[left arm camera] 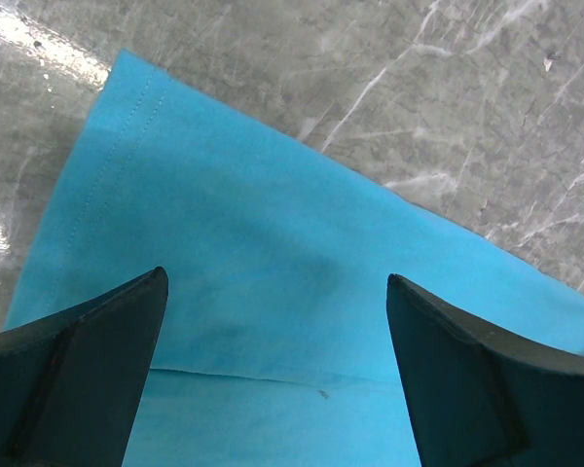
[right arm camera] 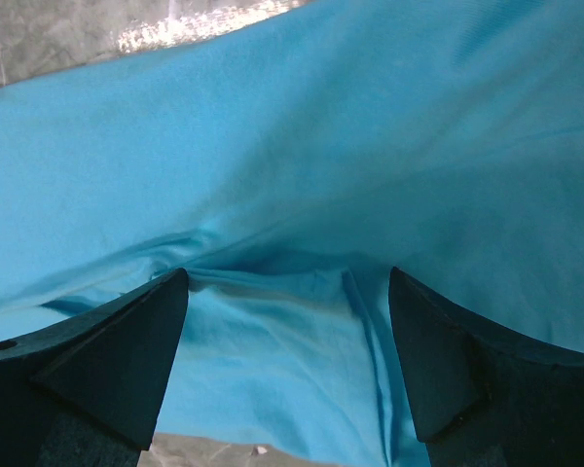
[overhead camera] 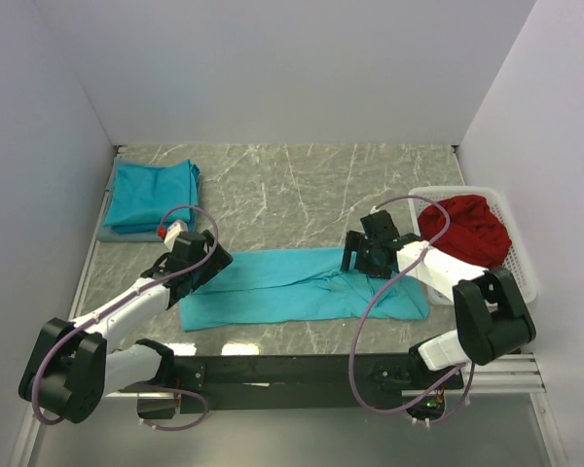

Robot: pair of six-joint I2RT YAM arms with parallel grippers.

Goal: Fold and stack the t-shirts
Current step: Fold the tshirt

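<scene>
My left tool and right tool — both released — hover over the turquoise t-shirt on the tabletop.

Red cloth in white basket; marble table

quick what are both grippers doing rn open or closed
left gripper: open, holding nothing, over the spread t-shirt
right gripper: open, holding nothing, over the same t-shirt
</scene>
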